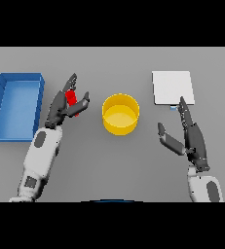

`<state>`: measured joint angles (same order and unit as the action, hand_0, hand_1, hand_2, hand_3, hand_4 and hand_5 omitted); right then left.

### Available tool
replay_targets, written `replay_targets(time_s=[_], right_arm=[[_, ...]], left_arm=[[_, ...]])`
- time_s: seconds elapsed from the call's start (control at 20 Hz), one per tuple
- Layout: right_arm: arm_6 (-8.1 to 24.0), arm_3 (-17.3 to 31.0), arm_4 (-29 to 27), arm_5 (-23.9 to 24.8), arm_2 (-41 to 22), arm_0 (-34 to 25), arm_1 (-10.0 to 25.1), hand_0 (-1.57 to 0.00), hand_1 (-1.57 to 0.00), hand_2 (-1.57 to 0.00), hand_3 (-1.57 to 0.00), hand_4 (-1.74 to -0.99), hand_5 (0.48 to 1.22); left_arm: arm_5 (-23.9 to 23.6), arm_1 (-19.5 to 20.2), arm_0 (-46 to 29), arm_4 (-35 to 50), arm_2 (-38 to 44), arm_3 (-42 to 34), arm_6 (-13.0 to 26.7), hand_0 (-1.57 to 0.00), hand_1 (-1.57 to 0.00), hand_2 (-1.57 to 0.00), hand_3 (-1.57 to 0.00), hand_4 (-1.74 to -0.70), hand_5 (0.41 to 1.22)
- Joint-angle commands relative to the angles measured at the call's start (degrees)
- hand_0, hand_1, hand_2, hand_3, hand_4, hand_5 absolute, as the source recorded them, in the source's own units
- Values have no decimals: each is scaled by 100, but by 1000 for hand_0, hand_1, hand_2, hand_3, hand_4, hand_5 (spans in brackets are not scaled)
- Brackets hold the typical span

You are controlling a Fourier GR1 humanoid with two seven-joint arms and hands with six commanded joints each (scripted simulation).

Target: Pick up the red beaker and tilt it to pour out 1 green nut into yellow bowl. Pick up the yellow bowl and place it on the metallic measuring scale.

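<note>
Left hand [65, 104] fingers surround red beaker [71, 97].

bare table separates yellow bowl [120, 114] from measuring scale [172, 87].

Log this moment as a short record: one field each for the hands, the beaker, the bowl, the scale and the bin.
left hand: around the small red beaker, fingers and thumb either side
right hand: open, holding nothing, below the scale
red beaker: between the left hand's fingers, left of the bowl
bowl: round yellow bowl at table centre; no nut visible inside
scale: flat pale square metallic scale, far right, nothing on it
bin: blue rectangular bin at far left
</note>
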<state>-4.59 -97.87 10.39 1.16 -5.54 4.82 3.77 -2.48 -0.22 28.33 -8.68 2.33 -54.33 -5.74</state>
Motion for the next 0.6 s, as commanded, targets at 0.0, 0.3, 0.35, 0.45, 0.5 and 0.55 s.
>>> replay_targets(time_s=[0.0,0.3,0.35,0.45,0.5,0.55], right_arm=[[18,63,-30,3,58,-26,30,1,1,1,1,-1289,684],[-21,44,-52,-47,27,-17,24,1,1,1,1,-1291,684],[-19,72,-44,-14,44,-43,14,1,1,1,1,-1293,682],[-75,94,-115,-99,25,-20,3,1,1,1,1,-1303,682],[-71,125,-31,-81,-10,-64,12,1,1,1,1,-1296,682],[-86,167,15,-70,-38,-90,-4,1,1,1,1,-1288,679]], left_arm=[[-62,-69,26,44,57,89,16,-253,-276,-307,-220,-1444,795],[-447,-156,123,-226,106,259,-216,-1206,-1214,-1220,-1217,-1445,1109],[-403,-153,125,-220,135,252,-190,-1279,-1286,-1290,-1288,-1447,1132],[-500,-198,110,-218,172,248,-415,-1384,-1388,-1391,-1390,-1553,1129],[-487,-168,145,-177,170,238,-401,-1422,-1425,-1427,-1426,-1591,1123],[-522,-223,190,-135,151,223,-407,-1452,-1454,-1456,-1455,-1621,1117]])
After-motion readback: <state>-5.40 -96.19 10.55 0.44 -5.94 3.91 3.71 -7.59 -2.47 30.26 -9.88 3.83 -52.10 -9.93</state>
